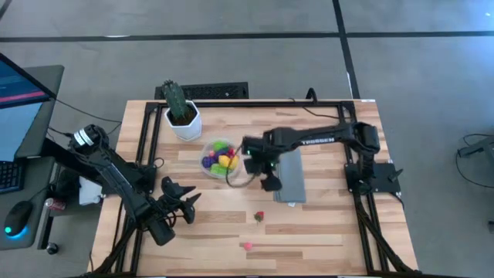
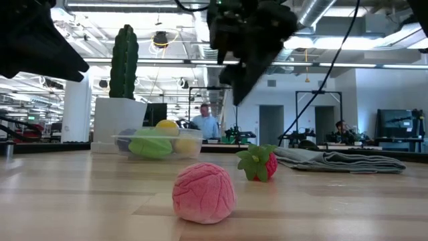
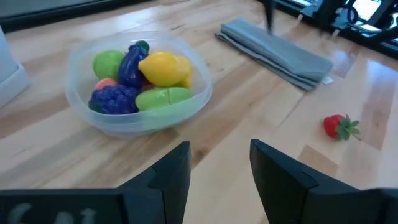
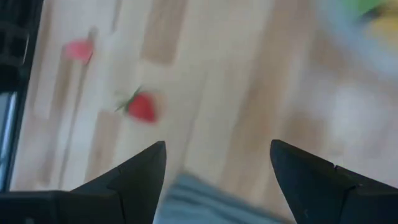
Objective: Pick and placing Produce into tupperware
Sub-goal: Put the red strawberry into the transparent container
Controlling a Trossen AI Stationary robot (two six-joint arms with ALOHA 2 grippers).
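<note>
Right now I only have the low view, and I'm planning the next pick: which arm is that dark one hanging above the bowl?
Observer: The right arm, reaching over the grey cloth beside the bowl.
Operator: Jaws holding anything?
Observer: No, open and empty; its wrist view looks at the strawberry.
Operator: And the left arm?
Observer: Over the table's left side, jaws open, empty, facing the bowl.

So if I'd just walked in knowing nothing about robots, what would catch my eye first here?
Probably the clear tupperware heaped with bright toy produce, mid-table beside a potted cactus. Next, two strays on the bare wood nearer the front edge: a red strawberry and a pink piece. The right gripper hangs open by the bowl, next to a folded grey cloth; the left gripper waits, empty, near the left side.
</note>
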